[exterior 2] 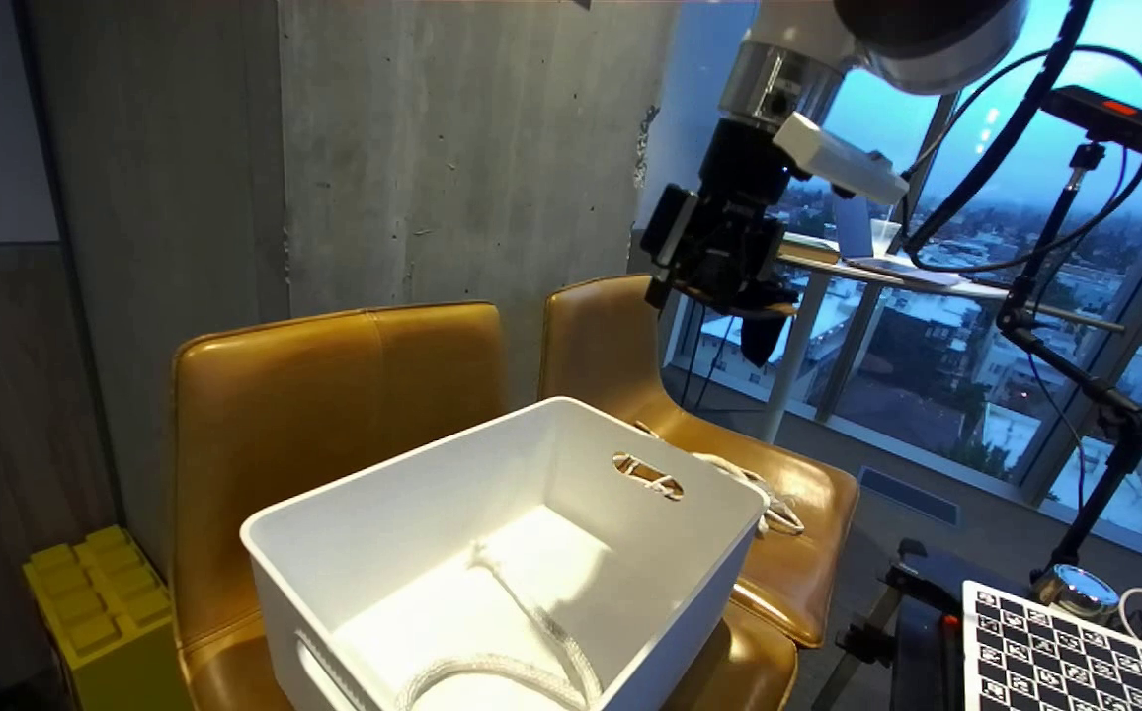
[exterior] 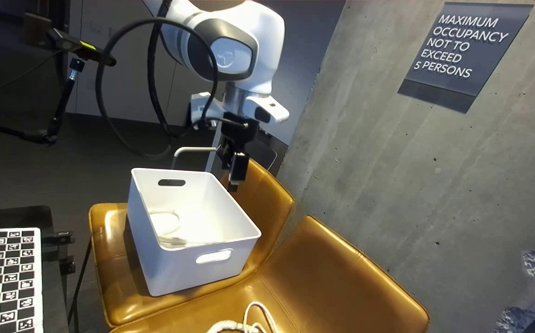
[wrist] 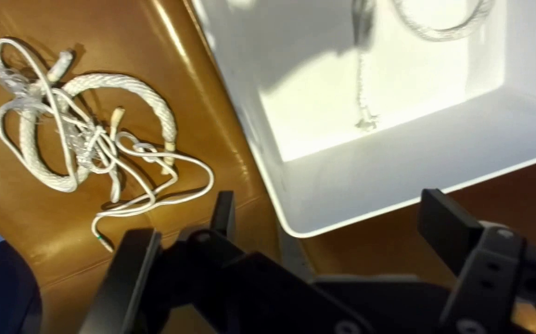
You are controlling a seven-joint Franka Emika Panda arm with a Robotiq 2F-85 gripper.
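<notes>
My gripper is open and empty, its fingers wide apart in the wrist view (wrist: 329, 203). It hangs above the chairs in both exterior views (exterior: 235, 178) (exterior 2: 714, 311). A white bin (exterior: 193, 273) with handle slots stands on a tan leather chair; it also shows in an exterior view (exterior 2: 413, 484) and the wrist view (wrist: 370, 185). A thick white rope (exterior 2: 546, 622) lies inside the bin, also in the wrist view (wrist: 442, 35). A tangle of white rope and thin cord (wrist: 110, 80) lies on the seat beside the bin, partly visible in both exterior views (exterior: 260, 306) (exterior 2: 778, 509).
Tan chair backs (exterior: 341, 273) (exterior 2: 334, 395) rise beside the bin, near a concrete wall (exterior: 388, 162). A camera on a jointed stand (exterior 2: 1114, 118) and a patterned board (exterior 2: 1075, 652) stand nearby. A yellow box (exterior 2: 97, 612) is on the floor. A tall table (exterior 2: 946, 276) stands by the window.
</notes>
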